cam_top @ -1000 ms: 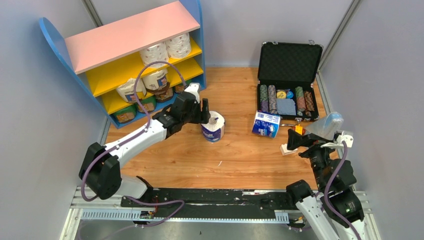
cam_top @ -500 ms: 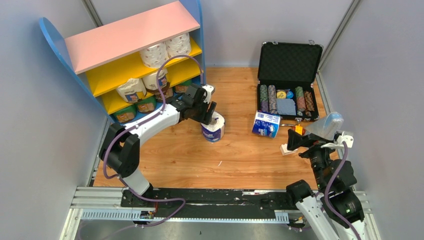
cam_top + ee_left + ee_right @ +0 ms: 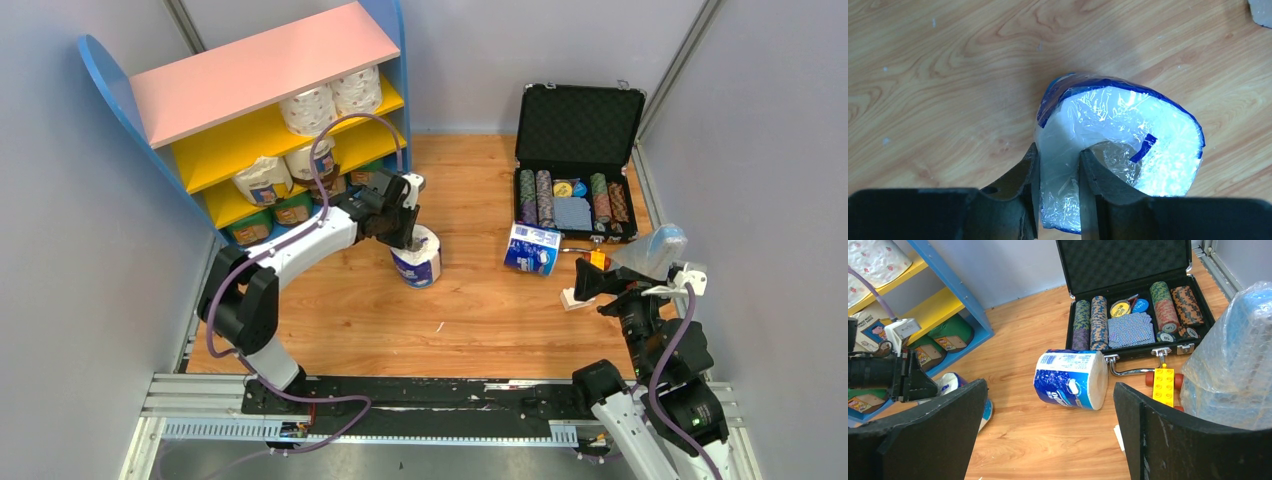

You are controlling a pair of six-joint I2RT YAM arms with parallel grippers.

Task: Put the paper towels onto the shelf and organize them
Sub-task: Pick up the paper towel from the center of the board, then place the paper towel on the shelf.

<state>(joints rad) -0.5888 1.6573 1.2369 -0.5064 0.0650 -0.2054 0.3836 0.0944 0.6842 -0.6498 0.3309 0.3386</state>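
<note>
A paper towel roll in blue-white wrap [image 3: 419, 265] [image 3: 1148, 120] stands tilted on the wooden floor in front of the shelf [image 3: 265, 70]. My left gripper [image 3: 410, 238] [image 3: 1058, 156] is shut on that roll's wall, one finger [image 3: 1094, 172] in the hollow core and the other outside. A second blue-white roll [image 3: 532, 249] [image 3: 1071, 379] lies on its side near the case. My right gripper [image 3: 585, 285] [image 3: 1049, 386] hangs open short of it, holding nothing. White rolls [image 3: 330, 97] sit on the shelf's upper tier, and more rolls fill the lower tiers.
An open black case [image 3: 580, 120] with poker chips and cards stands at the back right. A clear plastic bag [image 3: 650, 250] and a yellow toy brick [image 3: 1163, 385] lie beside my right gripper. A purple cable loops from the left arm in front of the shelf.
My left gripper came down onto the standing roll and closed on its wall. The roll shifted slightly left and now tilts. The right arm has not moved.
</note>
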